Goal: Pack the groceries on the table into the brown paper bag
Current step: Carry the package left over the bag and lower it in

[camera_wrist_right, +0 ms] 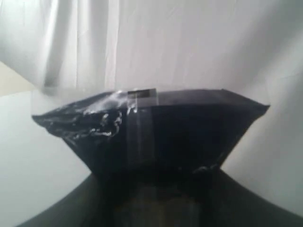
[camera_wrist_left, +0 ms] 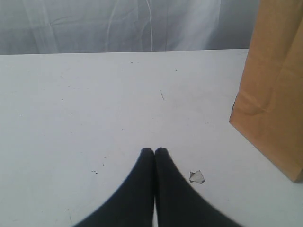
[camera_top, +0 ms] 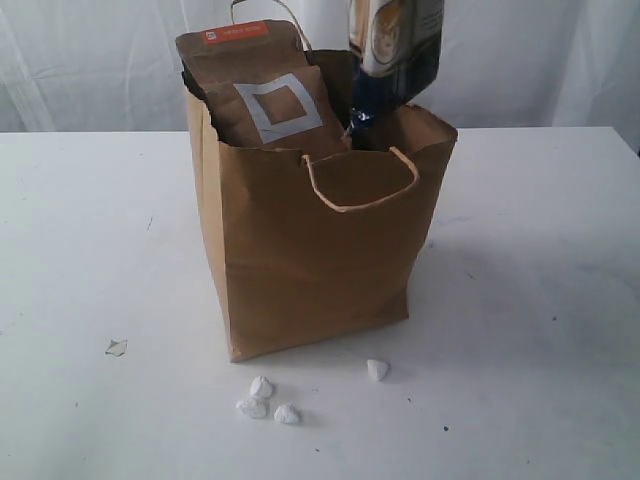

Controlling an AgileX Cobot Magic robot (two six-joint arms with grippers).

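**Hanging noodle packet [camera_top: 395,50] over brown paper bag [camera_top: 310,260]**

Dark and glossy, its lower end dips inside beside the brown pouch [camera_top: 265,95], clamped in the right pincer [camera_wrist_right: 156,184]. Closed and empty, the left pincer [camera_wrist_left: 155,151] sits over the bench [camera_top: 90,250]; white crumbs [camera_top: 262,388] lie in front.

Left end effector [camera_wrist_left: 155,151], black, smooth, tapered

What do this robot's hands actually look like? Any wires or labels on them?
The left gripper has two smooth matte-black fingers, broad at the base, tapering to rounded tips. The right gripper shows only blurred dark curved shapes. No cables or markings show; the arms themselves are out of view.
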